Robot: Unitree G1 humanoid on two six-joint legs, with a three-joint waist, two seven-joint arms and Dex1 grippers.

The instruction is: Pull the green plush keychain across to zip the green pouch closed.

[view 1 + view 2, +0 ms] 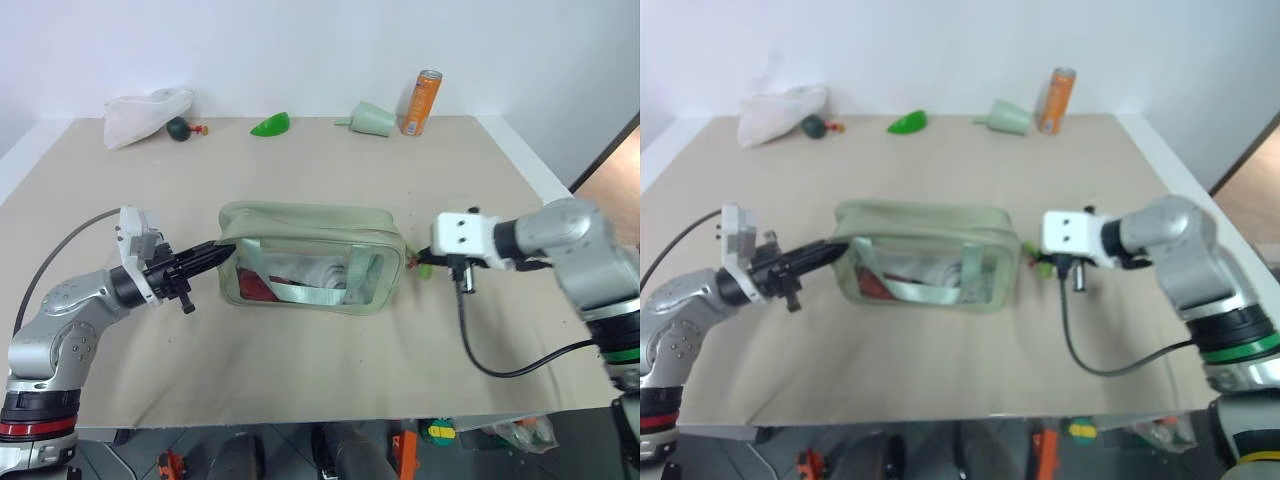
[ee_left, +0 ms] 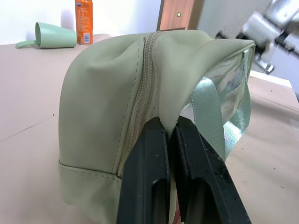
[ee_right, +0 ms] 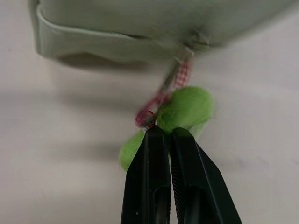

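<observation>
- Pouch [image 1: 310, 258] lies mid-table, long side toward us, clear panel and strap facing front.
- Left gripper [image 1: 222, 250] is clamped on the pouch's left end fabric, beside the zipper seam, anchoring it.
- Right gripper [image 3: 164, 133] is pinched on the keychain [image 3: 187, 108], just off the pouch's right end, cord taut to the zip.
- Our read: pull looks near finished; next calls for checking closure, then letting go.
- Slider itself is hard to make out; zipper's far stretch is hidden.
</observation>
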